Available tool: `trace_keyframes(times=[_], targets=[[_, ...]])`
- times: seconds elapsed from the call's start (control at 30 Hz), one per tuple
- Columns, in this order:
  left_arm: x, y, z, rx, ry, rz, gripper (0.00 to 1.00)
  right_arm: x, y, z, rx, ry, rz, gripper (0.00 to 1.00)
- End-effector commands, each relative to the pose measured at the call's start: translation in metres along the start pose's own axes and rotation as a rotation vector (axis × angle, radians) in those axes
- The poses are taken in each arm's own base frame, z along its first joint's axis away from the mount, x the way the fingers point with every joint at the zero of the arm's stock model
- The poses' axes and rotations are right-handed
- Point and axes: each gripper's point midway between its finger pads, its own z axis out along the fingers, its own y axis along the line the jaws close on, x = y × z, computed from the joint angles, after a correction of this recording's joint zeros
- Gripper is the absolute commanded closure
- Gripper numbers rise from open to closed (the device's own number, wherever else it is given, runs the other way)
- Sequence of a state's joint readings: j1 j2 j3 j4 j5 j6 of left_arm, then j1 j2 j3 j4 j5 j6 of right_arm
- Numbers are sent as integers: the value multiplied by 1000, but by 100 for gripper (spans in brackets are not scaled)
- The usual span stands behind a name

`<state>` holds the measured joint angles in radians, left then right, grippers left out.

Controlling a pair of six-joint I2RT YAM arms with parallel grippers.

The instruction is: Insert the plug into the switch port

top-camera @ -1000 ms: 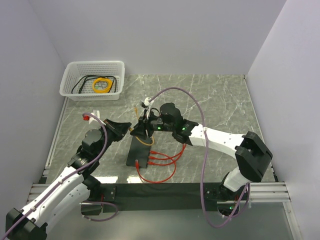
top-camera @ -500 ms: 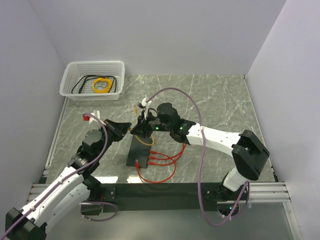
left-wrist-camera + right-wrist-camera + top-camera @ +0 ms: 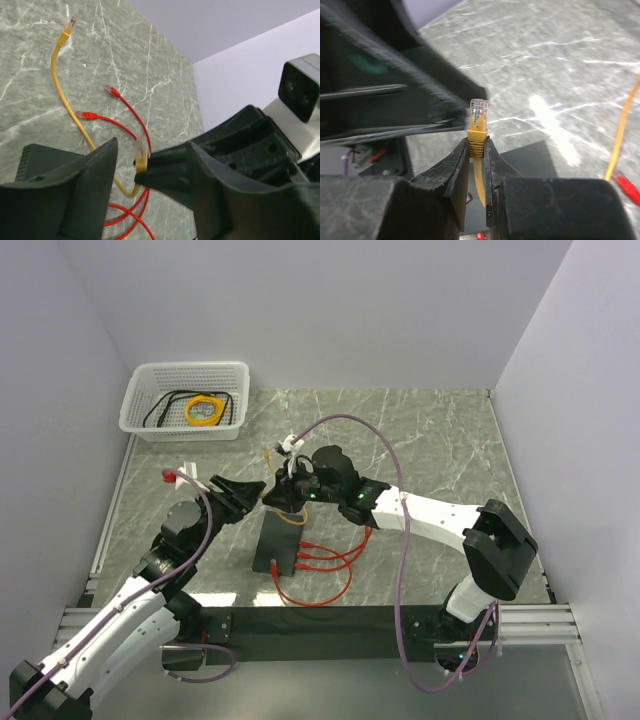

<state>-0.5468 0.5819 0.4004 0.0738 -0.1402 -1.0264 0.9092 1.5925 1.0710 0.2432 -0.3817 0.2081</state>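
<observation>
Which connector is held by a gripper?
The yellow connector pinched in the right gripper; the other yellow end and two red connectors lie on the table.

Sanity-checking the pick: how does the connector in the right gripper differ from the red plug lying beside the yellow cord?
The yellow connector is pinched in the right gripper; the red plug lies loose on the table. The yellow connector stands upright, clear tip up; the red plug lies flat. Both end thin cords; neither is plugged in.

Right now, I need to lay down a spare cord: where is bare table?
Bare marble: far right, between the right arm and back wall; also right of the basket. Crowded around the black box, red cords and yellow cord.
</observation>
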Motion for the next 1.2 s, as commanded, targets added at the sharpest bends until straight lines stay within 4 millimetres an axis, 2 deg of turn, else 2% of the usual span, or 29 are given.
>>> trace_keyframes(times=[0.0, 0.03, 0.1, 0.13, 0.17, 0.2, 0.27, 0.3, 0.4, 0.47, 0.57, 0.6, 0.67, 0.7, 0.73, 0.8, 0.9, 1.0, 1.17], targets=[[-8, -7, -4, 14, -24, 15, 36, -47, -23, -11, 112, -103, -47, 100], [-7, -4, -5, 5, -24, 16, 31, -55, -29, -15, 136, -116, -55, 100], [-5, -1, -6, -1, -22, 16, 26, -64, -56, -25, 235, -120, -58, 100], [-4, 2, -6, -10, -19, 17, 24, -78, -62, -32, 273, -141, -97, 100], [-4, 4, -6, -16, -17, 20, 23, -84, -75, -40, 351, -143, -112, 100], [-2, 6, -6, -23, -11, 23, 23, -104, -73, -48, 373, -176, -140, 100], [-1, 8, -6, -35, -5, 29, 23, -121, -78, -61, 437, -187, -193, 100], [0, 9, -6, -39, 0, 32, 23, -142, -77, -74, 483, -226, -237, 100], [1, 14, -8, -55, 1, 34, 23, -157, -77, -90, 589, -234, -349, 100], [2, 18, -10, -63, -1, 32, 24, -145, -84, -90, 636, -178, -411, 100], [3, 23, -12, -75, -6, 35, 24, -105, -111, -82, 719, -52, -403, 100], [4, 24, -12, -78, -4, 39, 24, -78, -122, -75, 733, 11, -381, 100], [5, 26, -12, -81, 2, 44, 24, -46, -134, -69, 756, 90, -347, 100], [6, 28, -11, -86, 7, 50, 24, -21, -143, -60, 759, 153, -314, 100], [7, 29, -11, -89, 10, 52, 24, -6, -145, -55, 757, 194, -296, 100], [10, 33, -10, -98, 16, 58, 24, 37, -154, -47, 764, 317, -264, 100], [15, 43, -9, -118, 24, 62, 24, 81, -158, -39, 760, 437, -239, 100], [19, 49, -7, -131, 29, 64, 23, 103, -146, -28, 710, 473, -201, 100], [26, 65, -1, -194, 58, 85, 21, 138, -134, -28, 672, 504, -124, 100]])
